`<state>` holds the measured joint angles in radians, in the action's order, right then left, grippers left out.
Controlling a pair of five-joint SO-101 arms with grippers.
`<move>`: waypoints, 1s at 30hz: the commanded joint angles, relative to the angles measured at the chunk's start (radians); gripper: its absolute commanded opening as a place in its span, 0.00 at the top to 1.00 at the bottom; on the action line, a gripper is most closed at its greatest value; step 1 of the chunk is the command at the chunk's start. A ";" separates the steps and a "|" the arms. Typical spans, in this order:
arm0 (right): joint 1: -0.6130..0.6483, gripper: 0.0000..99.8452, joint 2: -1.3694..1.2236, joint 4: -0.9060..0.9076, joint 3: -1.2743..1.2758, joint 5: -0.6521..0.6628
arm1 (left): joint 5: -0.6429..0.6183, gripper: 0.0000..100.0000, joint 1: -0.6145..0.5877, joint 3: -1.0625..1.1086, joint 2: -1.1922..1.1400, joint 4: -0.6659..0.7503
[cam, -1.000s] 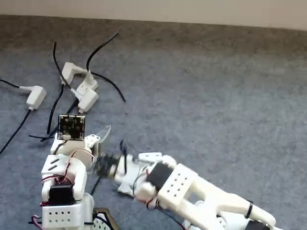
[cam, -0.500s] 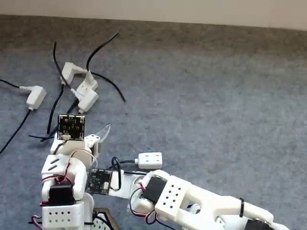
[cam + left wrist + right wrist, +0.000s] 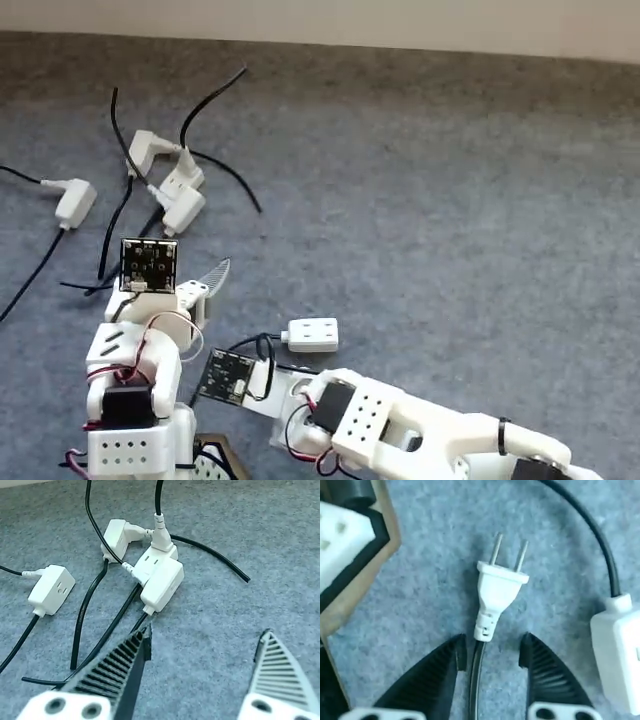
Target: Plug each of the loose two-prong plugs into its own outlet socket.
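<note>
A loose white two-prong plug (image 3: 499, 587) lies flat on the grey carpet, its prongs pointing away from my right gripper (image 3: 493, 641). That gripper is open, with one black finger on each side of the plug's cord just behind its body. A white outlet block (image 3: 619, 655) lies beside it on a black cord and appears in the high view as outlet block (image 3: 312, 334). My left gripper (image 3: 205, 631) hangs open above the carpet, short of a cluster of white outlet blocks (image 3: 161, 581). One plug (image 3: 161, 534) sits in each block there.
A separate outlet block (image 3: 51, 584) lies off to one side on its black cord. Black cords (image 3: 210, 100) fan out over the carpet at the far left. The left arm's base (image 3: 342, 535) stands close beside the loose plug. The carpet's right half is bare.
The right arm has lowered its gripper to the carpet. The left arm has not moved.
</note>
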<state>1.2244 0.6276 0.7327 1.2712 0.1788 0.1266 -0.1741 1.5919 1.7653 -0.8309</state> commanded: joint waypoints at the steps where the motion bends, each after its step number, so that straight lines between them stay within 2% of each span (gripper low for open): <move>1: 0.008 0.83 -0.001 -0.025 0.005 -0.011 | -0.012 0.67 -0.007 -0.031 0.010 0.017; 8: 0.008 0.94 -0.001 -0.051 -0.010 -0.017 | -0.012 0.67 -0.007 -0.031 0.010 0.017; 13: 0.008 0.94 -0.025 -0.085 -0.018 -0.017 | -0.012 0.67 -0.007 -0.031 0.010 0.017; 21: 0.007 0.94 -0.371 -0.068 -0.189 -0.017 | -0.012 0.67 -0.005 -0.030 0.010 0.018; 27: 0.008 0.94 -0.360 -0.018 -0.242 -0.017 | -0.012 0.67 -0.005 -0.030 0.010 0.018; 30: 0.008 0.90 -0.338 -0.012 -0.239 -0.017 | -0.012 0.67 -0.005 -0.030 0.010 0.018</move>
<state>1.2244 0.2961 0.7173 1.0687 0.1711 0.1204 -0.1803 1.5919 1.7653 -0.8309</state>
